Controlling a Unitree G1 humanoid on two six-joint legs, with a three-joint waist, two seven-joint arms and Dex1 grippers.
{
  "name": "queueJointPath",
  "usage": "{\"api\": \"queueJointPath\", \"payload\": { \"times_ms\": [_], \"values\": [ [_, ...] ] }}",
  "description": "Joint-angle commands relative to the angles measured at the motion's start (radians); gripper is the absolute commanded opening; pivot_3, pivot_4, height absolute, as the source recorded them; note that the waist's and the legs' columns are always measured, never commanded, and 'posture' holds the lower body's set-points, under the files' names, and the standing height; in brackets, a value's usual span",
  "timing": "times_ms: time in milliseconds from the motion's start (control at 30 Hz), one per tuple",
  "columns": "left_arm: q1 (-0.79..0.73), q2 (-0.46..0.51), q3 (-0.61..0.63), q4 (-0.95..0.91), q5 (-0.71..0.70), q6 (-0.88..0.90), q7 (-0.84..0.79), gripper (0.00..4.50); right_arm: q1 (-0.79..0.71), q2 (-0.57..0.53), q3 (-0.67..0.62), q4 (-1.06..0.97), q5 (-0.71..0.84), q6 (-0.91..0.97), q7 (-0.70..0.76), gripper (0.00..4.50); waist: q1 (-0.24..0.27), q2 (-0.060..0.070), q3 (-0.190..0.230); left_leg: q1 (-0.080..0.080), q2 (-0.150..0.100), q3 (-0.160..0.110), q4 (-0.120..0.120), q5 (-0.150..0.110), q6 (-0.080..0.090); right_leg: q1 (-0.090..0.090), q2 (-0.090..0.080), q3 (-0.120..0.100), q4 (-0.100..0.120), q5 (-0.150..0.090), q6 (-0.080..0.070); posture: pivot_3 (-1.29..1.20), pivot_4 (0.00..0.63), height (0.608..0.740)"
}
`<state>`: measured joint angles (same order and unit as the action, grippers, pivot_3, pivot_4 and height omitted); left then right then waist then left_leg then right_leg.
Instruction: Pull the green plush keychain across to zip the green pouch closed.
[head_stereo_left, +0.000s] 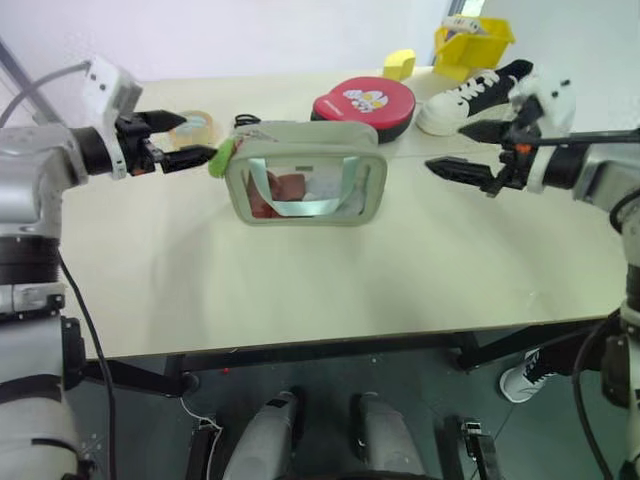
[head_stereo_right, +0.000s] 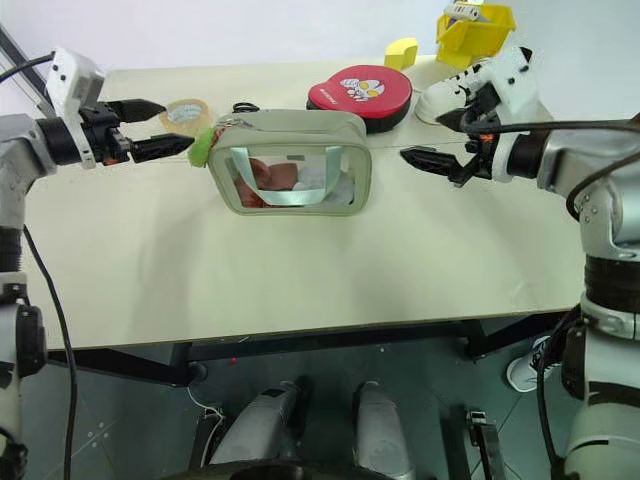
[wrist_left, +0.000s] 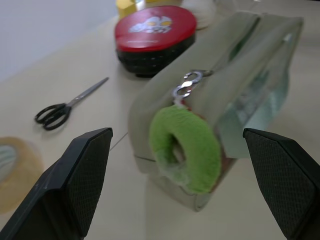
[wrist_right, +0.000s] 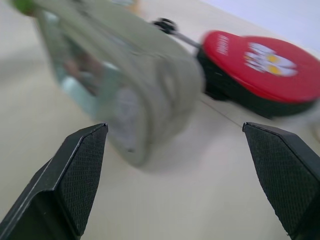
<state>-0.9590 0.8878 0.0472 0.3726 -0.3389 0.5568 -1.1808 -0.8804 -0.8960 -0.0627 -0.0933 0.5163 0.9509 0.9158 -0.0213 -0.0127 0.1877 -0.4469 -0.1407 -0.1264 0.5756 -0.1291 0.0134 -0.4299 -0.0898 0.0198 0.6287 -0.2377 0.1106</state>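
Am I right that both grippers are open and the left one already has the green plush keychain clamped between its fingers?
Not quite. Both grippers are open, but the left gripper has not clamped the green plush keychain; the left wrist view shows the charm hanging free at the green pouch end, between the spread fingers. The right gripper is open too.

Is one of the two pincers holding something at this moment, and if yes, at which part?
Nothing is held. The left pincer stands open beside the lime-green fuzzy plush keychain, and the right pincer is open, apart from the pale green soft pouch.

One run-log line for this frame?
left pincer: open, beside green plush keychain | right pincer: open, off green pouch | zip: not pulled
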Motion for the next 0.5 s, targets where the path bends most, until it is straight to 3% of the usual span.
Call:
{"api": "queueJointPath", "payload": {
  "times_ms": [33, 400, 500],
  "values": [
    [-0.041, 0.008, 0.022, 0.031, 0.003, -0.024, -0.001, 4.46, -0.032, -0.008, -0.007, -0.018, 0.007, -0.004, 0.007, 4.5, 0.002, 0.0, 0.0, 0.0, 0.0, 0.0, 0.0, 0.0, 0.0, 0.0, 0.0, 0.001, 0.0, 0.0, 0.0, 0.0, 0.15, 0.74],
    [-0.005, 0.009, 0.034, -0.042, -0.013, 0.0, 0.011, 4.46, -0.06, 0.01, 0.035, 0.006, -0.028, -0.077, 0.018, 4.5, 0.005, 0.0, 0.0, -0.002, -0.001, 0.0, 0.0, 0.0, 0.0, -0.002, -0.001, 0.001, 0.001, 0.0, 0.0, 0.0, 0.15, 0.74],
    [-0.013, 0.009, 0.066, -0.062, -0.038, 0.05, 0.038, 4.46, -0.112, 0.065, 0.078, 0.05, -0.059, -0.138, 0.012, 4.5, -0.001, 0.0, 0.0, -0.003, -0.001, 0.001, 0.0, 0.0, 0.0, -0.003, 0.0, 0.002, 0.001, 0.0, 0.0, 0.0, 0.15, 0.74]
  ]
}}
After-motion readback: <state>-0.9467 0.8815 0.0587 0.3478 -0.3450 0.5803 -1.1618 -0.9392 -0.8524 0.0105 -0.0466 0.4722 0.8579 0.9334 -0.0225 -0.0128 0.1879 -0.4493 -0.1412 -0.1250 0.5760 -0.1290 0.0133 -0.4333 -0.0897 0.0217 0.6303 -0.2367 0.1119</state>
